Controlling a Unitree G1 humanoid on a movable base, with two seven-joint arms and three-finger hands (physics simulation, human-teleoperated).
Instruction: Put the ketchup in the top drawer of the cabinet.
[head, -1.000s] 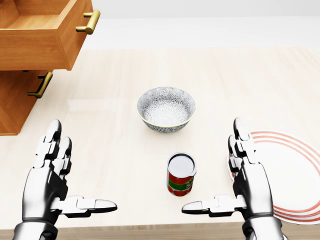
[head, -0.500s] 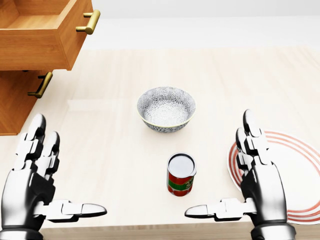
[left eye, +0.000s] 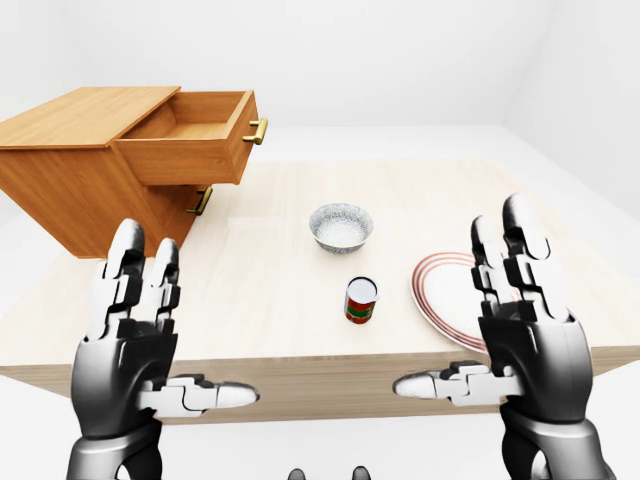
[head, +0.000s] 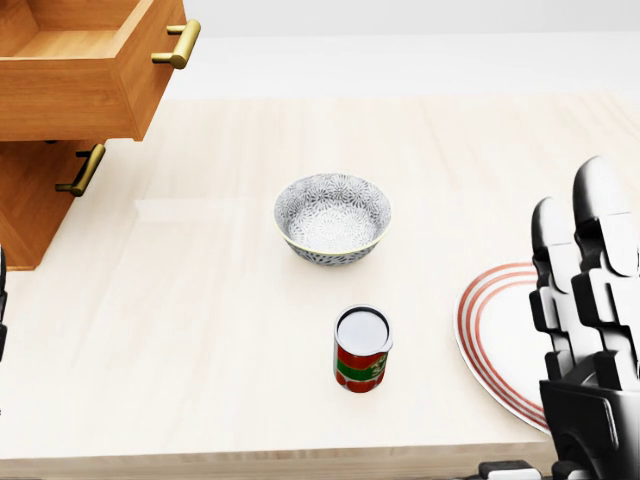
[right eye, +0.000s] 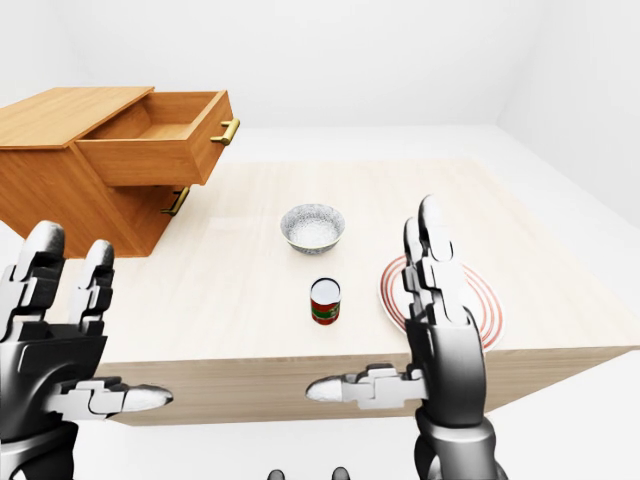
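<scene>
Ketchup (head: 362, 349) stands upright near counter's (head: 200, 300) bottom edge, bowl (head: 332, 217) above. Top drawer (left eye: 190, 135) pulled out — looks empty. Left hand (left eye: 140, 320) & right hand (left eye: 515, 310) — both spread, holding nothing.

A pale wooden bench (left eye: 270, 290) stands in a bare white room, its top catching a soft, even light. White walls (left eye: 400, 60) meet at a corner in the upper right of the left-eye view, above a white floor (left eye: 560, 160). Faint reflections show on the bench's glossy surface.
</scene>
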